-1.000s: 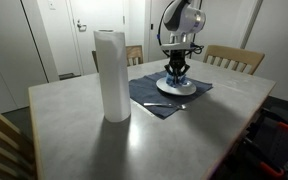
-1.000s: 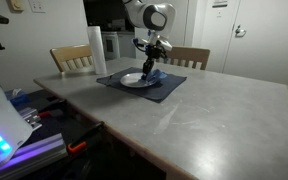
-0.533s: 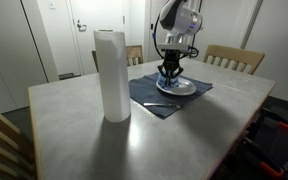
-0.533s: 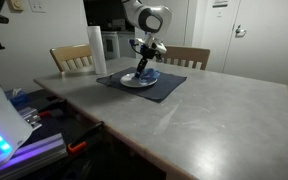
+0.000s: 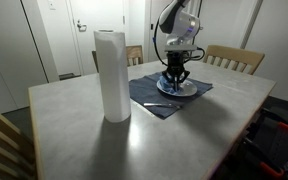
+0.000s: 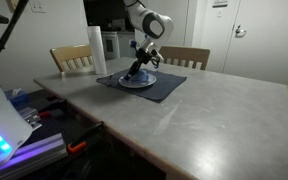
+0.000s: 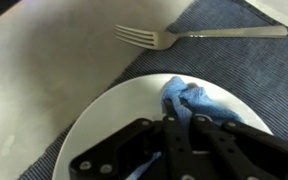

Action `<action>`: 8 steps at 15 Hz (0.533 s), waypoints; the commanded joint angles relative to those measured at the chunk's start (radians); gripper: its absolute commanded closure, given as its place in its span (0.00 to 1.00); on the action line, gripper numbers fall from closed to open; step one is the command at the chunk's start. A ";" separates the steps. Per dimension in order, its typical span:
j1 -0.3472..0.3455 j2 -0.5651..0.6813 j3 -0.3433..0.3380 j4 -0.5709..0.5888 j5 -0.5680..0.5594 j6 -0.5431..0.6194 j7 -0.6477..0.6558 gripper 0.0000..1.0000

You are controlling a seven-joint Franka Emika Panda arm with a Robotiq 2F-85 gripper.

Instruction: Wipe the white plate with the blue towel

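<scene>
Gripper point(image 7: 174, 125): fingers pressed together, pinching the blue towel point(image 7: 189, 100); tips down on the white plate point(image 7: 99, 125). Arm point(image 5: 179, 22) comes down on it from above.
Blue towel: bunched wad on the plate's inner face, just ahead of the fingertips and touching them; a bit of blue also shows between the fingers lower in the wrist view.
White plate: sits on the dark placemat point(image 7: 224, 65), inside its borders; seen under the gripper in both exterior views point(image 5: 184, 89) point(image 6: 144, 82).
Plate rim: the side toward the fork point(image 7: 154, 37) is partly covered by the blue towel; the near side is hidden by the gripper body.
Fork: lies flat just beside the plate, not touching it. Handle on the mat, tines past the mat edge on bare table point(image 7: 39, 75).
Placemat edges: mat lies flat; a strip of it is free round the plate point(image 5: 149, 95) point(image 6: 169, 90).
Paper roll point(image 5: 111, 75): upright, off the mat, well apart from the plate; also in an exterior view point(image 6: 97, 52).
Chairs: two at the table's far edge, behind the plate point(image 5: 234, 58) point(image 6: 72, 58).
Open room: wide bare tabletop on the camera side of the mat point(image 5: 94, 140) point(image 6: 214, 115); the tightest spots are the fork side and the far edge by the chairs.
</scene>
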 commanded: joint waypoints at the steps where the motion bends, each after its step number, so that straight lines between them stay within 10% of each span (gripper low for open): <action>1: 0.009 0.082 -0.040 0.075 -0.078 -0.183 0.011 0.98; 8: 0.063 0.109 -0.141 0.089 -0.125 -0.112 0.278 0.98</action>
